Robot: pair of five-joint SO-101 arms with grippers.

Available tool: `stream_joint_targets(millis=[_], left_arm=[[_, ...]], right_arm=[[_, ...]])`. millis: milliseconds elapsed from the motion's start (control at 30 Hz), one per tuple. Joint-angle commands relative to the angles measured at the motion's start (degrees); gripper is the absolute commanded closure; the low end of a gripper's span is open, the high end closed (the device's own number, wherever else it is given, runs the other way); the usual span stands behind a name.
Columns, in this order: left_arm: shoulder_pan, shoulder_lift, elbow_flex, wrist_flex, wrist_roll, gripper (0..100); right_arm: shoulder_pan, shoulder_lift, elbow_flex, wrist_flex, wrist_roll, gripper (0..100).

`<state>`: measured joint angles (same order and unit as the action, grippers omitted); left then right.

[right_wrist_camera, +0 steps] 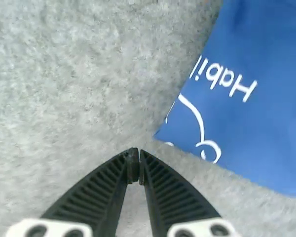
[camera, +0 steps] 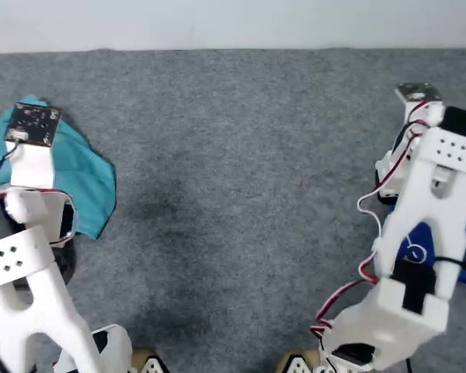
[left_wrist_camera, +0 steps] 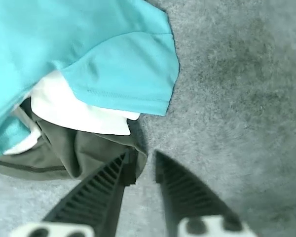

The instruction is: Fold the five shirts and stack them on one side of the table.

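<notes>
1. Left gripper (left_wrist_camera: 144, 160): jaws slightly apart, empty, at a pile of teal shirt (left_wrist_camera: 103, 59) over white shirt (left_wrist_camera: 74, 111) over olive shirt (left_wrist_camera: 84, 153).
2. Right gripper (right_wrist_camera: 137, 165): jaws closed, empty, near the blue shirt (right_wrist_camera: 246, 128) bearing white lettering (right_wrist_camera: 227, 84).

Grey, felt-like table covering (camera: 241, 140) is recorded under the left claw (left_wrist_camera: 144, 158) and the right claw (right_wrist_camera: 137, 154). A darker patch (camera: 163, 206) is noted between them, nearer the left. Beyond both, a pale wall (camera: 233, 23) is seen.

White plastic arm shells (camera: 443, 167), black servos (camera: 418, 284), red-white-black cables (camera: 366, 272), black ribbed gripper fingers (right_wrist_camera: 108, 190).
</notes>
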<state>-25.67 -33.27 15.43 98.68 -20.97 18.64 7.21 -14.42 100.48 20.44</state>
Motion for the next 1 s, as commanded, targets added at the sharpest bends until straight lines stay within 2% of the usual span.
stream_joint_targets(millis=[0, 167, 467, 600, 833, 967], left_arm=[[-0.35, -1.14, -2.15, 0.26, -5.45, 83], [-0.26, 7.74, -0.92, -2.55, -11.87, 83], [0.0, 28.57, -7.34, -5.19, -12.31, 83], [-0.18, 34.2, -7.52, -10.73, -13.27, 82], [-0.09, 44.84, -7.78, -15.65, -16.44, 82], [0.26, 51.25, -8.48, -16.88, -17.32, 83]], right_arm=[[0.84, -9.1, 6.15, 2.51, -2.02, 99.0], [2.51, -21.14, 21.36, 2.51, -1.85, 99.0], [7.34, -37.58, 38.95, 2.42, -1.76, 99.0], [9.98, -39.78, 42.81, 2.42, -1.76, 99.0], [17.71, -41.45, 43.6, 2.51, -1.67, 99.0], [18.24, -41.63, 43.6, 2.51, -1.67, 99.0]])
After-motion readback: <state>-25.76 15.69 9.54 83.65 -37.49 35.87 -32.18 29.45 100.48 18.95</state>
